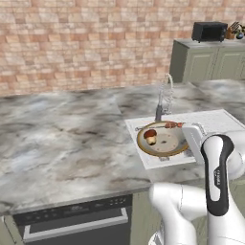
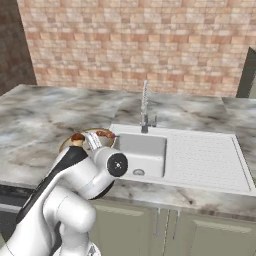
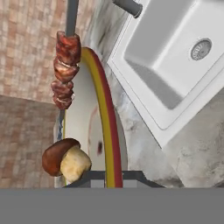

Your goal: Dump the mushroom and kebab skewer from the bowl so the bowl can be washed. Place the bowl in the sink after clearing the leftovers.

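Item: bowl (image 1: pixel 165 142), shallow, golden-brown rim, pale inside; seen in the left base view over the left edge of the sink (image 1: pixel 201 125), beside the coiled faucet (image 1: pixel 164 98); whether lifted clear of the counter (image 1: pixel 62 139) cannot be told.

Contents: mushroom (image 1: pixel 151 137) on the bowl's left part; kebab skewer (image 1: pixel 168 125) along its far rim; both remain with the bowl, so dumping is judged not yet done.

Tool: gripper (image 3: pixel 113 177), fingers clamped on the bowl's rim, one to each side, as the hand view shows.

Governing relation: in the hand view the bowl stands edge-on; the mushroom (image 3: pixel 65 160) sits nearest the fingertips, the kebab skewer (image 3: pixel 64 72) beyond it, long axis running away from the gripper; the basin (image 3: pixel 175 57) lies on the bowl's opposite, underside face.
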Controlling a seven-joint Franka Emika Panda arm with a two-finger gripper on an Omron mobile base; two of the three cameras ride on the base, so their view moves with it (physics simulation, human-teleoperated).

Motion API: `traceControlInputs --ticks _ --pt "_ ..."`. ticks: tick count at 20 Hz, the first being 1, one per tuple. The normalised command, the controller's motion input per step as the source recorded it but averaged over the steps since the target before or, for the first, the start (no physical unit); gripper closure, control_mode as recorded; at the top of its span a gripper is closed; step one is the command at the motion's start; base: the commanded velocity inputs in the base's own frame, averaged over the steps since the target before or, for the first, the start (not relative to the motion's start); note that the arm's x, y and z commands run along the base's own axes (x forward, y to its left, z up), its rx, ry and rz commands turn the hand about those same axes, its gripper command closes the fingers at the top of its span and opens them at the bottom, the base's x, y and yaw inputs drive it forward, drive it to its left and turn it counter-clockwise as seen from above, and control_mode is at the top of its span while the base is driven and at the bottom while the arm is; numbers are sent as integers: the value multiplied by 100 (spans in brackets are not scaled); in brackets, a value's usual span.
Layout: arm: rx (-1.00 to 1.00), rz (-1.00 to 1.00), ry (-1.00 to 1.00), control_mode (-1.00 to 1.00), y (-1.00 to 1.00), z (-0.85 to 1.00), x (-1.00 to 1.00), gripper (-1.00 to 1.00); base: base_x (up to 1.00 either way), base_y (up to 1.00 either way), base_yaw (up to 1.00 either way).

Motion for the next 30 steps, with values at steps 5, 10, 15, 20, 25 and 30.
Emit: traceControlInputs --ticks 5,10,15,20,25,30 --pt "0 0 0 100 0 0 0 100 0 -82 -4" --pt "0 0 0 100 0 0 0 100 0 -60 0" --pt "0 0 0 100 0 0 0 100 12 -24 0" --pt "0 0 0 100 0 0 0 100 35 -6 0" --pt "0 0 0 100 0 0 0 100 32 -10 0" --pt "0 0 -1 -100 -1 0 9 100 15 -5 0"
